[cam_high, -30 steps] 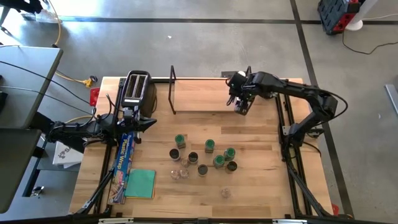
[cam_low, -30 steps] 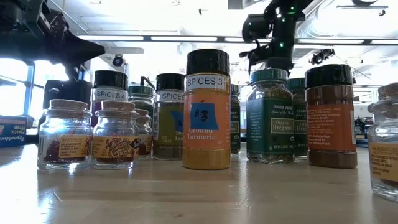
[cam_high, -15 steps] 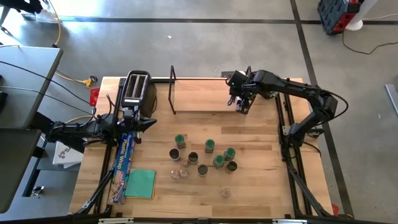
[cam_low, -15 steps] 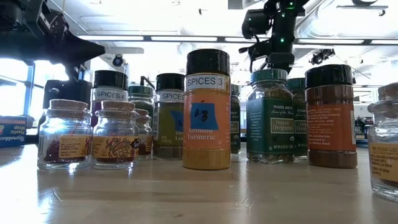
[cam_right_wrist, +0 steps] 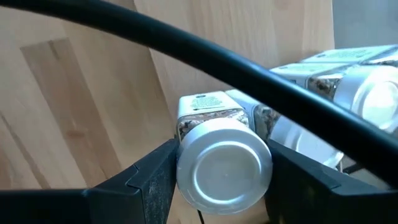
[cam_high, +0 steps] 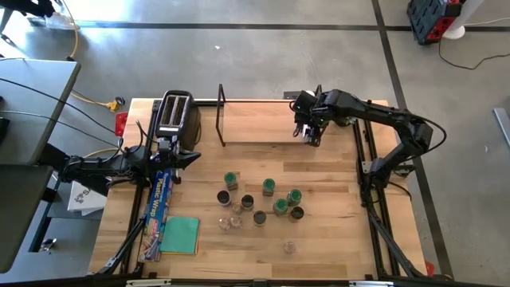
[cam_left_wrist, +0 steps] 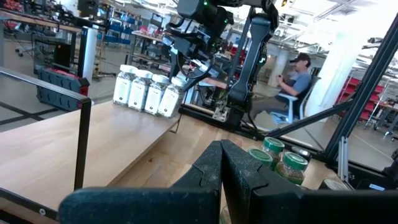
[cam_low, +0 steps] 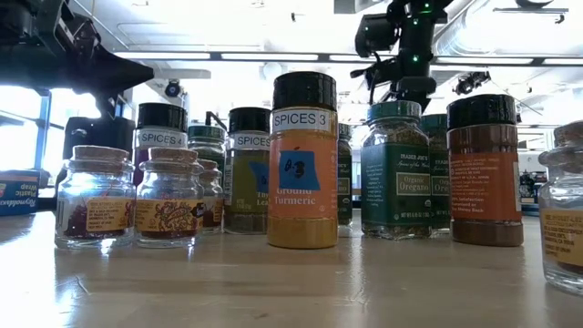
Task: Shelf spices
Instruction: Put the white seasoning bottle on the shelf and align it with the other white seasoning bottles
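Observation:
My right gripper (cam_high: 311, 134) is over the right end of the shelf (cam_high: 255, 127), a light board with black wire uprights, and is part open around a white-lidded spice jar (cam_right_wrist: 222, 163). More white-lidded jars (cam_right_wrist: 367, 87) stand in a row beside it on the board, also seen as the jar row (cam_left_wrist: 146, 90) in the left wrist view. Several spice jars (cam_high: 263, 203) with green or dark lids stand on the table nearer the front; the low view shows them close, the turmeric jar (cam_low: 302, 164) in the middle. My left gripper (cam_left_wrist: 221, 163) is shut and idle at the table's left side (cam_high: 191, 158). My right gripper has the white-lidded jar between its two open fingers (cam_right_wrist: 155, 177), one on each side of the jar just below the lid (cam_right_wrist: 208, 118). It comes from above, pointing down at the lid. The jar is upright beside the row; whether its base rests on the board is hidden.
A black-and-silver toaster (cam_high: 175, 115) stands at the shelf's left end. A box of wrap (cam_high: 159, 203) and a green cloth (cam_high: 181, 233) lie at the front left. A black wire (cam_right_wrist: 186, 46) crosses the right wrist view. A person (cam_left_wrist: 298, 71) sits beyond the table.
My right gripper has shifted slightly to the right and up over the shelf's right end, keeping the jar between its fingers. The left arm and the jars on the table have stayed where they were.

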Controlling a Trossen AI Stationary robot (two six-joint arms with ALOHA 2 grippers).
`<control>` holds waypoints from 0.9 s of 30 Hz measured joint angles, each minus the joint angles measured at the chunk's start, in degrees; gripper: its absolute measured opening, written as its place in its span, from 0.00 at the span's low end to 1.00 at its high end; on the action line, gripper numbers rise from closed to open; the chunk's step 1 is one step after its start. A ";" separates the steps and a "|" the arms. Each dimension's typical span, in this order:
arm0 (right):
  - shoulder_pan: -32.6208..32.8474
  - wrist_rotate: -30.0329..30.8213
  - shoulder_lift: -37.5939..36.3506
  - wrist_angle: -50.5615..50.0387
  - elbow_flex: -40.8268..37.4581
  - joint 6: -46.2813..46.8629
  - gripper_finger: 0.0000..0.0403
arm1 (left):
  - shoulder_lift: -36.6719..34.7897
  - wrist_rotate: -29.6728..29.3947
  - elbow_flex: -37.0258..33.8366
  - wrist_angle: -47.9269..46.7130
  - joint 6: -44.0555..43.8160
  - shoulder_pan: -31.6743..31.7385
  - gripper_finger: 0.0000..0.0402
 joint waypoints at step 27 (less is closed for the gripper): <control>0.00 4.55 -0.07 -2.75 4.01 -0.26 0.66 | 0.00 0.00 0.00 0.00 0.00 0.00 0.00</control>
